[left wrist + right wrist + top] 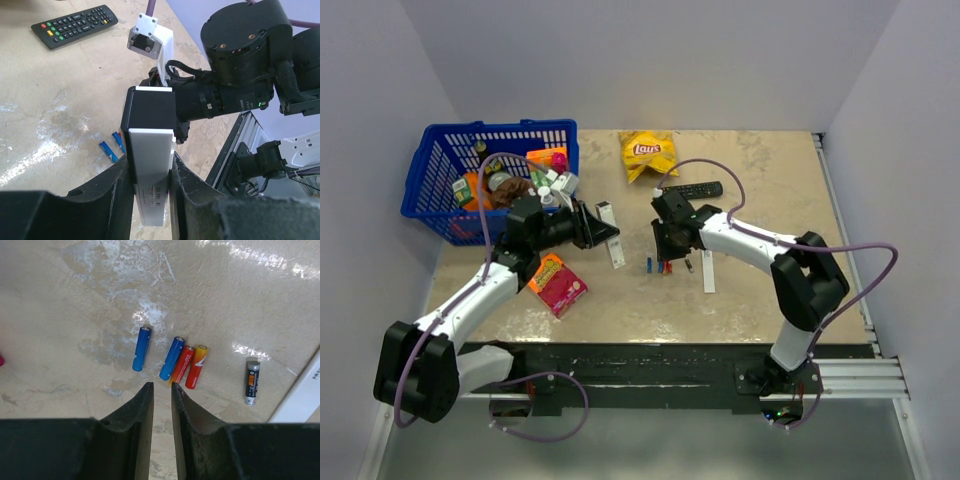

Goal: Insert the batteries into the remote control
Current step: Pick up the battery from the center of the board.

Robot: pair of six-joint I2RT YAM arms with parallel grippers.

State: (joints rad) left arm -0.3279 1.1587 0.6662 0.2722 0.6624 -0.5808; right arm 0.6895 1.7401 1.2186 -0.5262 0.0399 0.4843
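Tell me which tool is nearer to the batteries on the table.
Right. The right tool hangs just short of the batteries, its tips pointing at them; the left tool is off to the left, clamped on the white remote.

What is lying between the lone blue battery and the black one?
In the right wrist view, three more batteries: a blue one, a red one and a red-yellow one.

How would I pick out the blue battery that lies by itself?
On the tan table, look just ahead of the right gripper. The lone blue battery is leftmost there in the right wrist view, set apart by a gap, whereas the other blue one is bunched against a red one.
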